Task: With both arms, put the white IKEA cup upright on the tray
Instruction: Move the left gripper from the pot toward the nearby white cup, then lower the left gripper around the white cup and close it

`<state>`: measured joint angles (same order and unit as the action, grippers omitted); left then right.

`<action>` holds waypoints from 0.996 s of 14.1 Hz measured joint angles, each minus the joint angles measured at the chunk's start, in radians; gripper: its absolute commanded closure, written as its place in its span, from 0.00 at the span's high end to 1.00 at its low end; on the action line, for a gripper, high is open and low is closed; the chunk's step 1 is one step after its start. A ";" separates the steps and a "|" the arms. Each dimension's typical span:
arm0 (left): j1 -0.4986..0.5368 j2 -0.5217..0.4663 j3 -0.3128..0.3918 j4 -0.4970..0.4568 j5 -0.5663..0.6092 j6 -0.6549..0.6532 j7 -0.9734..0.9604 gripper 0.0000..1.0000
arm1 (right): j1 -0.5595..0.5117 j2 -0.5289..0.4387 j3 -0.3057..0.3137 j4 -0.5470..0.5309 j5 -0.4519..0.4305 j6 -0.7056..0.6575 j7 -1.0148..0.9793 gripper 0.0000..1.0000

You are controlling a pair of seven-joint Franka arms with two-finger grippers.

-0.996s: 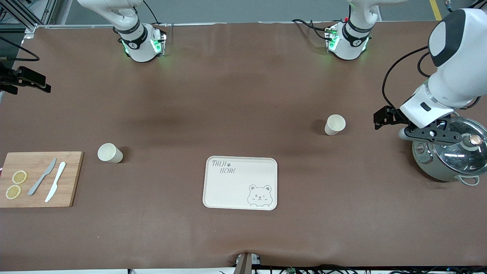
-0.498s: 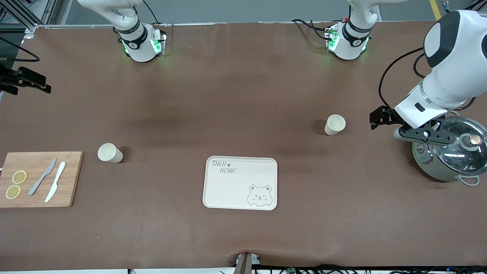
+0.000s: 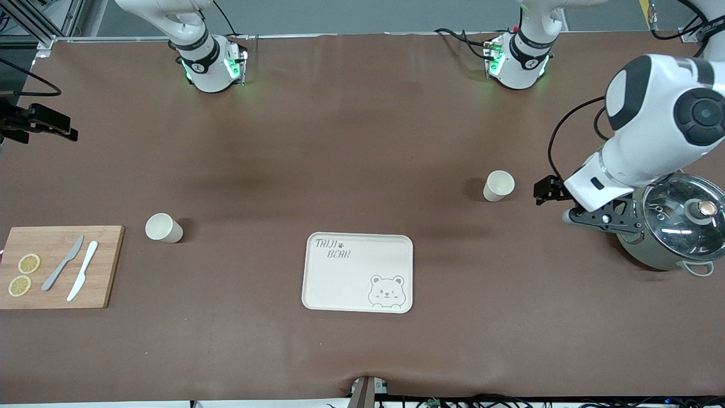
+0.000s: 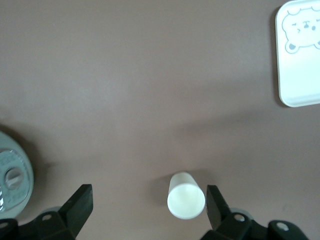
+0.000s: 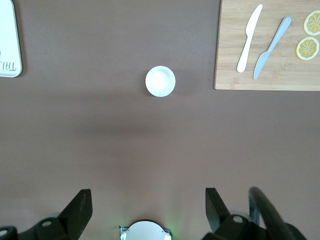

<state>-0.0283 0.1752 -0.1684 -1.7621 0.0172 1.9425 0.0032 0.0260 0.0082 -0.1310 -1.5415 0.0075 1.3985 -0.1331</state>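
Observation:
Two white cups stand upright on the brown table. One cup [image 3: 498, 185] stands toward the left arm's end, farther from the front camera than the cream bear tray [image 3: 358, 272]. The other cup [image 3: 163, 228] stands beside the wooden cutting board. My left gripper [image 3: 599, 219] is open and hovers above the table between the pot and the first cup. In the left wrist view this cup [image 4: 186, 200] lies between the jaws [image 4: 147, 197], close to one finger. My right gripper [image 5: 146, 200] is open and high over the table, with the second cup [image 5: 160, 81] well below it.
A grey pot with a glass lid [image 3: 674, 226] stands at the left arm's end, right beside the left gripper. The cutting board [image 3: 56, 266] holds two knives [image 3: 73, 271] and two lemon slices [image 3: 24, 275]. The tray holds nothing.
The left arm has swung away from the pot toward the nearby cup, its gripper still open. The cups, the tray and the right arm have not visibly moved.

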 measured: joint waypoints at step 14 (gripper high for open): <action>-0.002 -0.126 -0.037 -0.513 0.000 0.455 -0.014 1.00 | -0.002 0.031 -0.002 0.010 -0.001 0.001 0.005 1.00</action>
<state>-0.0298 0.0491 -0.2053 -2.2750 0.0172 2.3975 -0.0108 0.0241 0.0391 -0.1327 -1.5316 0.0065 1.3997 -0.1286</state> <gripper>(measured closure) 0.000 0.000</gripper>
